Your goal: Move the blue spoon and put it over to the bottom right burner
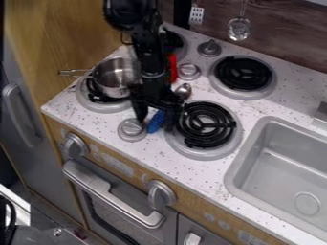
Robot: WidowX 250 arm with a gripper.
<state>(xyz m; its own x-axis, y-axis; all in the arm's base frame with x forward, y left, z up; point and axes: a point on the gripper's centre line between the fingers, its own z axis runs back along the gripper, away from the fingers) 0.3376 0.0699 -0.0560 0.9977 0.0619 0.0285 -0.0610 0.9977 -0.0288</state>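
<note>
White speckled bench. Black coils on near right burner, far right burner, near left burner, far left burner. Round grey knob between near pair. Grey sink at right.

Blue spoon partly hidden behind tool; sink cut off right.

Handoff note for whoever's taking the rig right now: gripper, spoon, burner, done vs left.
Gripper: open, low over the stovetop, fingers either side of the blue handle.
Blue spoon: handle between a silver knob and the bottom right burner; looks to be lying on the stovetop.
Done: gripper lined up on the handle; no grasp yet.
Left: close, lift, put the spoon on that burner.
Watch: metal pot close by on the left burner.
</note>
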